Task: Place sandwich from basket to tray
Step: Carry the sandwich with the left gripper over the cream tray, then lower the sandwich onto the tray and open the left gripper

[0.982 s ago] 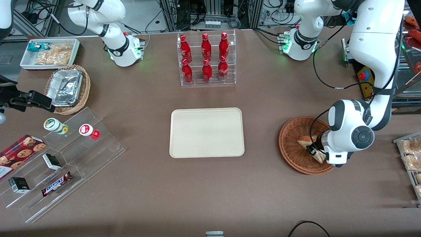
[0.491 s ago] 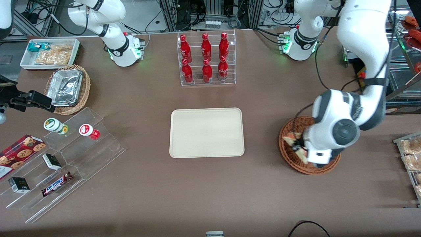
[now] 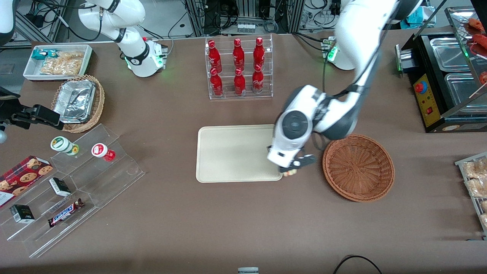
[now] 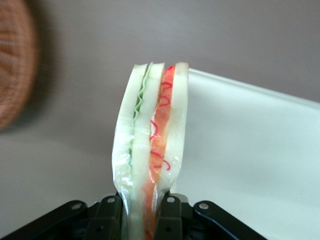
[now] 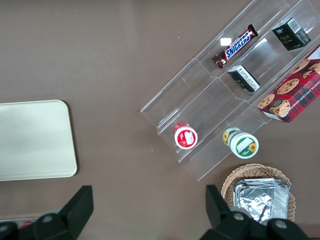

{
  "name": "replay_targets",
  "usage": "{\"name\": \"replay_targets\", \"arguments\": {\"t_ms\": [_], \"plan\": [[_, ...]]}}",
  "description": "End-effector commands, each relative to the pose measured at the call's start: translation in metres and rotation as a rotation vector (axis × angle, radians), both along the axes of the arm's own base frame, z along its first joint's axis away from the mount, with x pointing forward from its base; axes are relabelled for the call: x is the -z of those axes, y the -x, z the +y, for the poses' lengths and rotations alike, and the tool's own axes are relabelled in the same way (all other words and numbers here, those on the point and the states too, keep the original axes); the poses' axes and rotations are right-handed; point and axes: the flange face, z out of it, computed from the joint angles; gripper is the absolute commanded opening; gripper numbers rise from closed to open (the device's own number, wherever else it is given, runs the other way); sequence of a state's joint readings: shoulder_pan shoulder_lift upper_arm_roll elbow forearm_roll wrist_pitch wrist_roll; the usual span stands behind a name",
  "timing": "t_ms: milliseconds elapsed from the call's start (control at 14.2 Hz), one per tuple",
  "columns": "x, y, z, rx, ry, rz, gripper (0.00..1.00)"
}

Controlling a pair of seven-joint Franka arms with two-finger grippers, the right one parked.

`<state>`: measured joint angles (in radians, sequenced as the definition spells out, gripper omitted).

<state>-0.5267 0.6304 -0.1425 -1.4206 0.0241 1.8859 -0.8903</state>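
Clear wrap catches the light on the sandwich [image 4: 150,150], which hangs pinched between the two fingers of the left arm's gripper [image 3: 291,170], the red and green layers showing edge-on in the wrist view. From where I stand the gripper sits just above the tray's [image 3: 224,152] corner nearest the basket [image 3: 357,167], right over the rim and not yet over the flat middle, so the sandwich is out of the basket and carried in the air, not resting on anything. To do this well, I'd say the arm should carry on toward the tray's centre before lowering, then come down until the wedge's lower edge meets the surface and only then let go; dropping it here risks the wedge catching the low rim and tipping onto the counter [image 3: 243,220]. The wrap looks slippery and the bread soft, so a gentle descent seems wise. Room is generous: the tray is bare, the basket stands apart toward the working arm's end, and the rack of red bottles [image 3: 239,68] sits farther from the front camera, well apart from the path.
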Motion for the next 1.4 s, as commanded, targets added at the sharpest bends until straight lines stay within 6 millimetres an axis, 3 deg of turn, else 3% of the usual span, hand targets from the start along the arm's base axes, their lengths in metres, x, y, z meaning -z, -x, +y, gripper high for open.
{"name": "replay_targets", "arguments": {"t_ms": [0,211,561,1123,1193,1263,1333], "plan": [[0.031,0.008,-0.042,0.147,0.014,0.005,0.26],[0.056,0.034,-0.081,0.232,0.038,0.035,0.26],[0.081,0.036,-0.118,0.182,0.140,0.006,0.26],[0.099,0.043,-0.123,0.069,0.111,0.016,0.31],[0.099,0.043,-0.123,0.069,0.111,0.016,0.42],[0.094,0.042,-0.122,0.069,0.112,0.015,0.74],[0.086,0.042,-0.123,0.070,0.114,0.011,1.00]]}}
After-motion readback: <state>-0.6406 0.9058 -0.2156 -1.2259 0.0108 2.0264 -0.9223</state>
